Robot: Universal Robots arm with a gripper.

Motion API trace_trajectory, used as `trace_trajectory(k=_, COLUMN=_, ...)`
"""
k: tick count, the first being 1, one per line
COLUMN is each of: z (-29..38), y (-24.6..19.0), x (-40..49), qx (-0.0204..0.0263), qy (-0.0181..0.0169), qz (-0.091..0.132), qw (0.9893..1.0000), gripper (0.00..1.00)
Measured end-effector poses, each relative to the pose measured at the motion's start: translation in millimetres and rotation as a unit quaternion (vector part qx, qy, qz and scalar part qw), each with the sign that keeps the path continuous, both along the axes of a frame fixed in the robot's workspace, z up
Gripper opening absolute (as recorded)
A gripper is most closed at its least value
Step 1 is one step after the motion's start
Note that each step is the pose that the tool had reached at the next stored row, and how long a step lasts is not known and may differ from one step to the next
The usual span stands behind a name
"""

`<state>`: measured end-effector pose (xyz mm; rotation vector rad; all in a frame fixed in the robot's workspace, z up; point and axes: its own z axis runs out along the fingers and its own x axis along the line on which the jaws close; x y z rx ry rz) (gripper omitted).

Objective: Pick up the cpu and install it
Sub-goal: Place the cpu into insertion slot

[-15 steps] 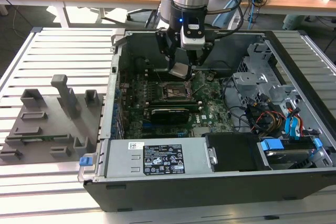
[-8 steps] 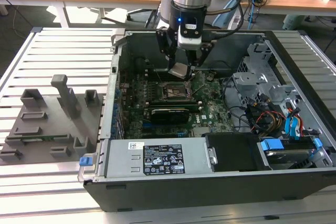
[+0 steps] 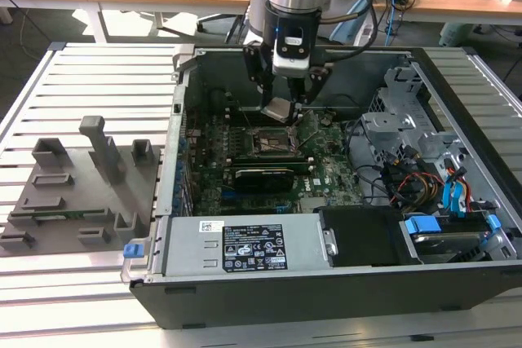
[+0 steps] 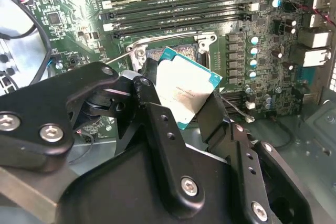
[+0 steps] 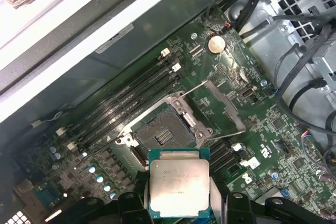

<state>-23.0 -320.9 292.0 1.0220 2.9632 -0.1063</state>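
My gripper point(image 3: 281, 108) is shut on the cpu point(image 3: 278, 109), a flat square chip with a silver metal top and a thin green rim. It hangs inside the open computer case, a little above the motherboard. Both wrist views show the cpu point(image 4: 185, 92) point(image 5: 178, 183) pinched by its edges between the black fingers point(image 4: 149, 90). The open socket point(image 3: 267, 143) point(image 5: 160, 132) lies just below and ahead of it, with its metal load plate point(image 5: 216, 107) swung open. In the second wrist view the socket point(image 4: 181, 51) is partly hidden behind the chip.
The black case wall point(image 3: 269, 279) surrounds the board. Memory slots point(image 4: 178, 9) run beside the socket. A drive cage point(image 3: 408, 132) and cables point(image 3: 412, 181) fill the exterior view's right. A grey plastic fixture point(image 3: 81, 185) sits on the slatted table at the exterior view's left.
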Motion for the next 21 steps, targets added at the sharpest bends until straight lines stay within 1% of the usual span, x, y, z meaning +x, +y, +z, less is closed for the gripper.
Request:
trace_trajectory(k=4, z=0.0, y=0.0, x=0.0, qx=-0.0003, qy=0.0000, qz=-0.013, qw=0.9999, gripper=0.54)
trace_trajectory(k=6, z=0.0, y=0.0, x=0.0, qx=-0.0006, qy=0.0000, qz=-0.026, qw=0.9997, gripper=0.54)
trace_trajectory(k=8, z=-0.1, y=0.0, x=0.0, qx=-0.0007, qy=0.0000, qz=-0.033, qw=0.9995, gripper=0.54)
trace_trajectory(k=10, z=-0.1, y=0.0, x=0.0, qx=-0.0009, qy=0.0000, qz=-0.043, qw=0.9991, gripper=0.54)
trace_trajectory(k=12, z=-0.1, y=0.0, x=0.0, qx=-0.0012, qy=0.0000, qz=-0.054, qw=0.9985, gripper=0.54)
trace_trajectory(k=17, z=-0.1, y=0.0, x=0.0, qx=-0.0017, qy=0.0000, qz=-0.069, qw=0.9976, gripper=0.54)
trace_trajectory(k=19, z=-0.1, y=0.0, x=0.0, qx=-0.0019, qy=0.0000, qz=-0.079, qw=0.9969, gripper=0.54)
trace_trajectory(k=21, z=-0.2, y=0.0, x=0.0, qx=-0.0022, qy=0.0000, qz=-0.091, qw=0.9958, gripper=0.54)
